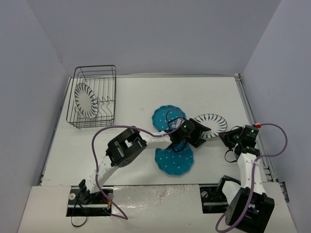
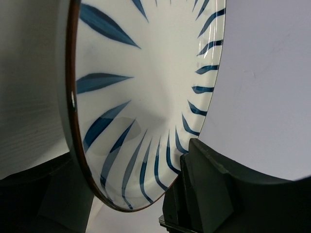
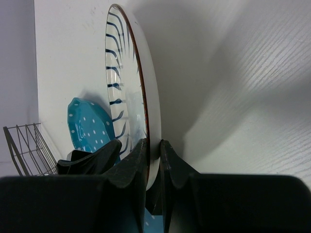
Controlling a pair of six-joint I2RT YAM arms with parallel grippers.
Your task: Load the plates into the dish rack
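Right of centre on the table, item one: the loose striped plate (image 1: 210, 125), white with dark radial stripes, set between the two claws. We record the right claw (image 3: 153, 150) clenched on the plate's right rim, one finger pressing on each face. The left claw (image 2: 131, 191) straddles the opposite rim with its jaws apart, one to each face; we see no pinch there. We cannot tell whether the plate is clear of the table.

Item two: the dish rack (image 1: 108, 92), black wire, far left, holding the racked striped plate (image 1: 86, 101) upright among its prongs.

Item three: the far teal plate (image 1: 163, 116), just left of the left claw, and the near teal plate (image 1: 174, 162), nearer than that claw. Both lie outside the rack.

Step in hand, as we judge it: a hand-over of the loose striped plate from the right arm to the left, with one plate of four racked. The next move calls for the left jaws to close firmly on the rim before the right claw lets go. Then comes a long carry to the far left and a tilt to upright between free prongs. A glazed rim may slip in a shallow grip.

Surface: white table (image 1: 146, 97), faintly grained in the right wrist view. Room: plain pale lilac-grey walls left, far and right. A purple cable (image 1: 99, 145) trails from each arm.
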